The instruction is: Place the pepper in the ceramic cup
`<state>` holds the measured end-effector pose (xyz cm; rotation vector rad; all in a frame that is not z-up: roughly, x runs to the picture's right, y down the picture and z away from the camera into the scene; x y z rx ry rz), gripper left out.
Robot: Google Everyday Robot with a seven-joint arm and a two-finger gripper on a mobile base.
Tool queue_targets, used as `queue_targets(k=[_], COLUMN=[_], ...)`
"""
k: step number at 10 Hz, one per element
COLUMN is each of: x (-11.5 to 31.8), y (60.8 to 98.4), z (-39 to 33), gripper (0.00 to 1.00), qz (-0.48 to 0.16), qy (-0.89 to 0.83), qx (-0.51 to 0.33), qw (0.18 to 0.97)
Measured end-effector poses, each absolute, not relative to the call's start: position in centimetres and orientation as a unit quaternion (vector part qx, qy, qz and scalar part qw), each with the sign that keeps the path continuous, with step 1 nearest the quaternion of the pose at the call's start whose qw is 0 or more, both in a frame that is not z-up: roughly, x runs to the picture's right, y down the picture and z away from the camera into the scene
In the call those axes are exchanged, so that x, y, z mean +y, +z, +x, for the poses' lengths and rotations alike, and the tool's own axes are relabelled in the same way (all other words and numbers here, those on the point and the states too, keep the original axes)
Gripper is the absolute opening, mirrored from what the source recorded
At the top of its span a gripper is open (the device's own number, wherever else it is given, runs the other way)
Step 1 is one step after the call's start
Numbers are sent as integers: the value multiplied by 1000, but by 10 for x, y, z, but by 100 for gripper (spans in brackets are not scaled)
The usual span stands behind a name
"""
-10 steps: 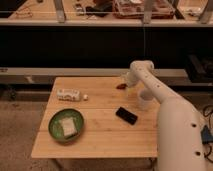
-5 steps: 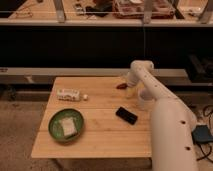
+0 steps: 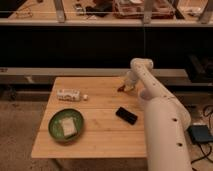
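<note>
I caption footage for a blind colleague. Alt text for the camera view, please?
A robot arm reaches over a wooden table, its gripper at the small dark pepper, left of the white ceramic cup. A green plate and black slab lie nearer.

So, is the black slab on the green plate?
No, the black slab lies on the table right of the green plate; the gripper is near the far edge.

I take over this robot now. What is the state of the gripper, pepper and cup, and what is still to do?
Gripper: low at the far side of the table, right at the pepper; a hold cannot be confirmed.
Pepper: not in the cup.
Cup: right of the pepper, partly behind the arm.
Done: approach.
Left: grasp, carry, drop into the cup.
</note>
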<state>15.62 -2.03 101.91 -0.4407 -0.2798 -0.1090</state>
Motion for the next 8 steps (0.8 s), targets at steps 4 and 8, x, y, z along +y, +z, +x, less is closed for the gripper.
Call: queue_targets(k=[4,8], x=[-25,-56], y=[1018,986], z=[151,144], gripper=[29,29], qz=[-225,-189], qy=[-69,-38], qx=[-144,-199], qw=[961,961])
